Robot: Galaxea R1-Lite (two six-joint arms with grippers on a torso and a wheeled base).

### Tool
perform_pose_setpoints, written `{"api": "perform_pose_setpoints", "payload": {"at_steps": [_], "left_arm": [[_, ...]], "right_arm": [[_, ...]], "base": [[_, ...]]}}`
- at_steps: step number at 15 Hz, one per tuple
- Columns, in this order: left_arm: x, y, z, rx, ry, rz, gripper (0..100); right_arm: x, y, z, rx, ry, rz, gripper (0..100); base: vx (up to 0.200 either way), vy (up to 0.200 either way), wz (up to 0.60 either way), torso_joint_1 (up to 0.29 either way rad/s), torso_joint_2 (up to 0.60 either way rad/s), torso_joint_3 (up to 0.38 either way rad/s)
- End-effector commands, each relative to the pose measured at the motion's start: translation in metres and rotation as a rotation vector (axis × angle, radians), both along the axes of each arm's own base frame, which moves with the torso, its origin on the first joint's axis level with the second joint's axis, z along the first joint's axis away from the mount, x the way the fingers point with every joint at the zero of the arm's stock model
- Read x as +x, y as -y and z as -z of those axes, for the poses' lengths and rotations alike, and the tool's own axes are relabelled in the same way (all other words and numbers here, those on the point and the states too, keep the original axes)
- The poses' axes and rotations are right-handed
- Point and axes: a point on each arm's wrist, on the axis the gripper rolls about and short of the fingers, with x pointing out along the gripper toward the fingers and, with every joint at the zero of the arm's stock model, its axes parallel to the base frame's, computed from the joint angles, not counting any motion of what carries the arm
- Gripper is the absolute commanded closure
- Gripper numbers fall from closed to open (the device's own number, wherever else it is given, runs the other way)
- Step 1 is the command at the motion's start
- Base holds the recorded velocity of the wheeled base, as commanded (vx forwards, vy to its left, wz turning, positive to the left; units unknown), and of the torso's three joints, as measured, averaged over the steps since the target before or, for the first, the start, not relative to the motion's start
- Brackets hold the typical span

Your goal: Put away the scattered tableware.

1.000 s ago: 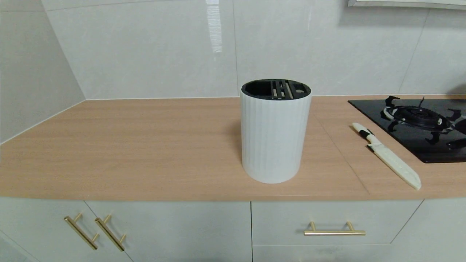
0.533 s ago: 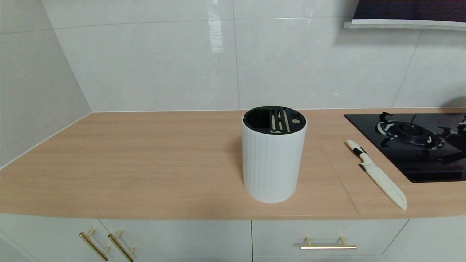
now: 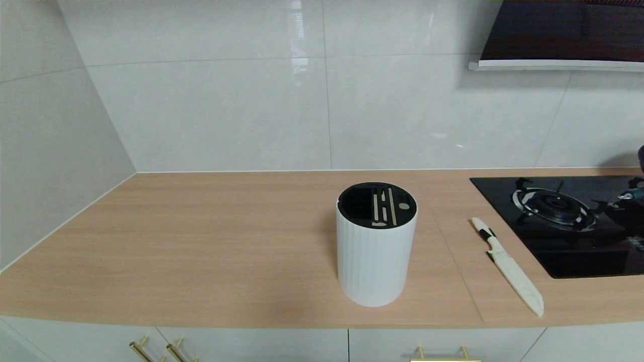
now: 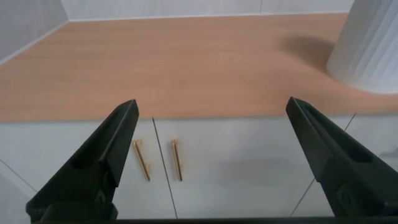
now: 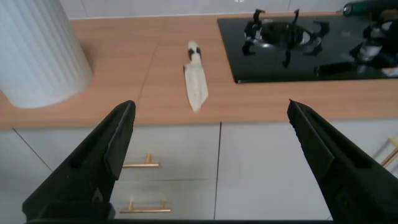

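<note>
Knife (image 3: 506, 267), pale-bladed with a white handle and a black band, lies flat on the wooden countertop (image 3: 226, 251), between the knife holder (image 3: 376, 256) and the black gas hob (image 3: 553, 221); its handle points toward the tiled wall and its tip toward the counter's front edge; it touches neither neighbour, though it sits nearer the hob's edge. The holder, a white ribbed cylinder, stands upright near the front of the counter; its black top insert shows a large opening, several narrow slots and a small round hole. A dark range hood (image 3: 563, 35) hangs on the wall above the hob.

Left gripper (image 4: 210, 109) hangs in front of the cabinets, level with the counter edge; its jaws are released and spread wide; two brass door handles (image 4: 160, 160) show beyond them, and the holder (image 4: 367, 50) stands off to the side on the counter. Right gripper (image 5: 210, 107) hangs likewise before the cabinet front; its jaws are released and spread wide; the knife (image 5: 194, 74) lies on the counter ahead of it, between the holder (image 5: 37, 56) and the hob (image 5: 292, 37); brass drawer pulls (image 5: 140, 165) show on the cabinet face.
</note>
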Motion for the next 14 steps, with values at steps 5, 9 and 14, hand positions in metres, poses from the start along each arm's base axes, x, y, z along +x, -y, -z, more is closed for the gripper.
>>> {"api": "perform_pose_setpoints", "payload": {"at_steps": [5,9,14], "left_arm": [[0.0000,0.0000,0.0000,0.000,0.001,0.000,0],[0.0000,0.0000,0.0000,0.000,0.001,0.000,0],[0.0000,0.0000,0.0000,0.000,0.001,0.000,0]], "right_arm": [[0.0001,0.0000,0.0000,0.000,-0.001,0.000,0],[0.0001,0.0000,0.0000,0.000,-0.001,0.000,0],[0.0001,0.0000,0.0000,0.000,-0.001,0.000,0]], "base": [[0.000,0.000,0.00,0.249,-0.55,-0.306],[0.000,0.000,0.00,0.162,-0.35,-0.187],[0.000,0.000,0.00,0.000,0.00,0.000]]}}
